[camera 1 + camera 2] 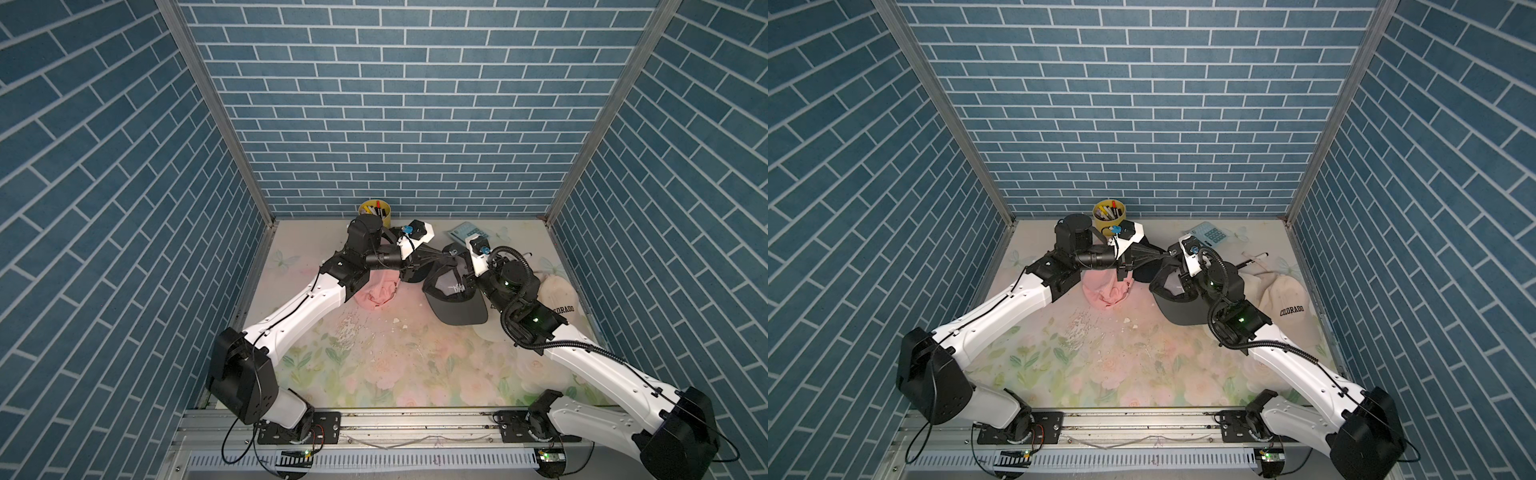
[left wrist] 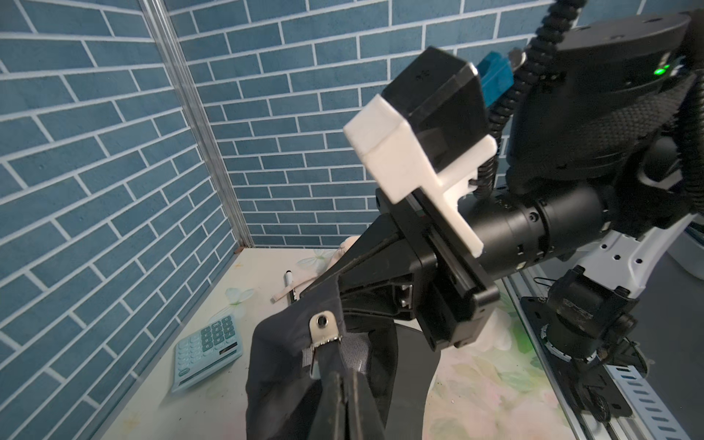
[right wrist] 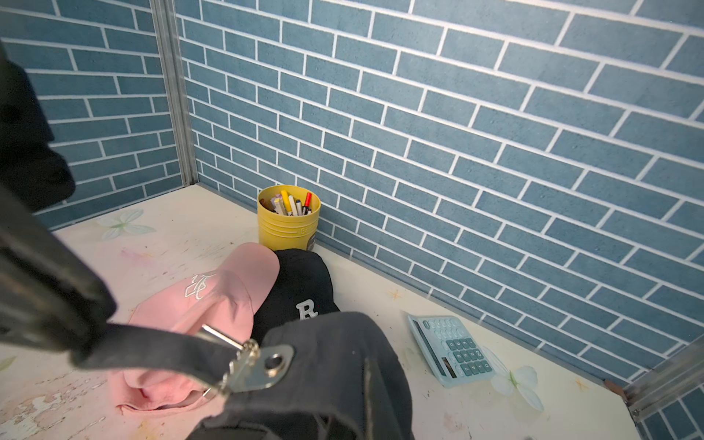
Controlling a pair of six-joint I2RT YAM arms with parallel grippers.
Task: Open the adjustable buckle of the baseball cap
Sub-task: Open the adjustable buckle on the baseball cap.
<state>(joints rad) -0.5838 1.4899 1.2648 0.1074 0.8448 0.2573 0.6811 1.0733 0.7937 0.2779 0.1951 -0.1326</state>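
The fingers of the left gripper are clenched flat on the strap of the dark grey cap, just short of the metal buckle. The right gripper is pinched on the cap's rear band on the far side of that buckle. Between them the cap hangs off the table, brim sagging down, over by the right arm.

From where I stand the worry is the pull. I can't tell whether the buckle's flap is lifted. If it is biting the strap and the arms draw apart, the thin webbing probably slides out of the left pinch, or the band tears free of the right one. Either way the cap likely drops toward the pink cap and the black cap nearby. The two grips also sit close together, so a small twist could knock one gripper into the other.
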